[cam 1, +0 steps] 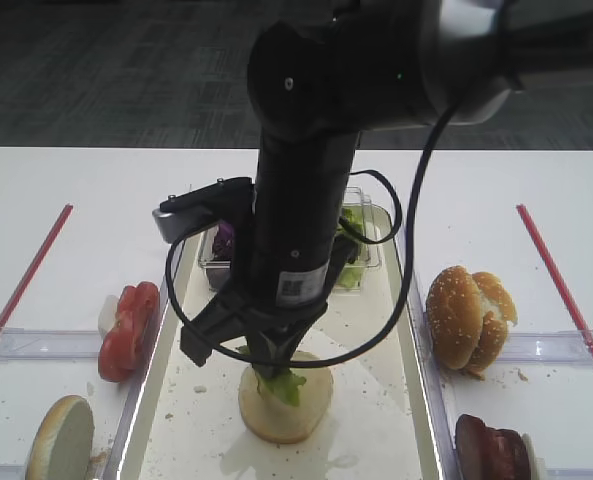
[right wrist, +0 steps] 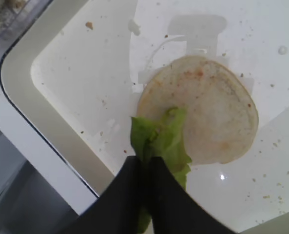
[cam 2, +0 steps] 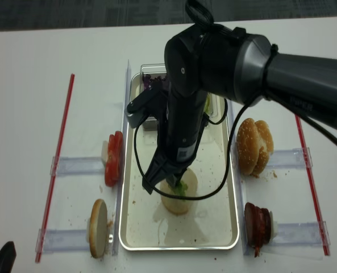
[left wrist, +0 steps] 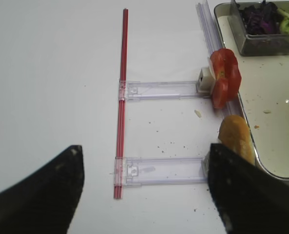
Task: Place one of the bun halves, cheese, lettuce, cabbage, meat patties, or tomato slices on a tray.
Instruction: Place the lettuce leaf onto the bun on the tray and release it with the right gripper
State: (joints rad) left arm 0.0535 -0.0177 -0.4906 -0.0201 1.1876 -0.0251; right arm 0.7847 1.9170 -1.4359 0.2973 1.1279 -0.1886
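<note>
Holding: our right hand (right wrist: 146, 168) pinches the lettuce (right wrist: 164, 139) tight.
Lettuce: we see it touching the bun half (right wrist: 207, 109) on the tray (right wrist: 47, 112).
Left hand (left wrist: 144, 180): wide, above the desk (left wrist: 51, 73).

Bright and even throughout, lit from overhead. Soft, pale shadows only: one of the arm cast onto the tray (right wrist: 61, 122) floor in the right wrist view, another under the bun half (cam 2: 178, 196) in the realsense view. Small glints on the tray rim. White bench (left wrist: 47, 73) near washed out in the left wrist view. Dark jaws blurred, out of focus at the bottom of both wrist views. Slight softness in the high view, the arm close and blurred.
</note>
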